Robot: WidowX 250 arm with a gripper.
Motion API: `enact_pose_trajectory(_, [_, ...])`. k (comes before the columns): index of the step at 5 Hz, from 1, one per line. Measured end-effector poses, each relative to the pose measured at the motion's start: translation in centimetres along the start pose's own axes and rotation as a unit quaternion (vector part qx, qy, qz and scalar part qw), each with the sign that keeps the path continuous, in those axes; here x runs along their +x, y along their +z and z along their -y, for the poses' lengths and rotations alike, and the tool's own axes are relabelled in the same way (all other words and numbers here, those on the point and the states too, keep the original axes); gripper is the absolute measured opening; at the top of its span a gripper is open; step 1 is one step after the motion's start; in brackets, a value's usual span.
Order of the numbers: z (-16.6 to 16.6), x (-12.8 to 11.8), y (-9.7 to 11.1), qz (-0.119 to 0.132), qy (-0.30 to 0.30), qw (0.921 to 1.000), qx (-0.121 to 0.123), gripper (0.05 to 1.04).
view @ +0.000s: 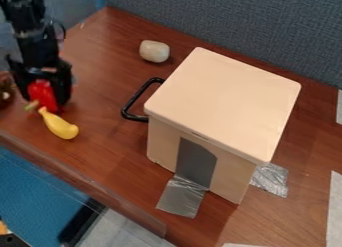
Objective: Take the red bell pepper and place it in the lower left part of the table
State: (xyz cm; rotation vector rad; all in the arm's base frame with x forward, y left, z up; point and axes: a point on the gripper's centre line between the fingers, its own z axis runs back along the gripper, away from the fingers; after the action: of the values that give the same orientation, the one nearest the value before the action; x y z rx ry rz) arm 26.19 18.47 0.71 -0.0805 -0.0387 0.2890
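Note:
At the left side of the camera view, my gripper [45,99] points down over the table [107,156]. It is shut on the red bell pepper [43,94], with one finger against each side of it. The pepper's green stem points down and to the left. Whether the pepper touches the tabletop, I cannot tell. A yellow, curved, pear-shaped toy [60,125] lies just below the pepper, its thin end close to the stem.
A large beige box [224,103] with a black handle [137,101] stands at centre right, silver tape at its base. A whitish lump [154,51] lies behind the handle. A brown object [5,90] sits at the left edge. The table's front edge runs diagonally below.

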Motion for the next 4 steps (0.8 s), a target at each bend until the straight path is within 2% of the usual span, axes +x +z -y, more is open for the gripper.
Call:
enact_pose_trajectory(1, [-0.9, 1.4, -0.1, 0.014, 0.010, 0.9998, 0.011, 0.889])
enact_pose_trajectory(3, [-0.9, 1.2, 0.1, 0.010, 0.028, 0.9990, 0.034, 1.005])
enact_pose_trajectory(4, [0.4, 2.1, 2.5, 0.037, 0.020, 0.9982, 0.043, 1.000])
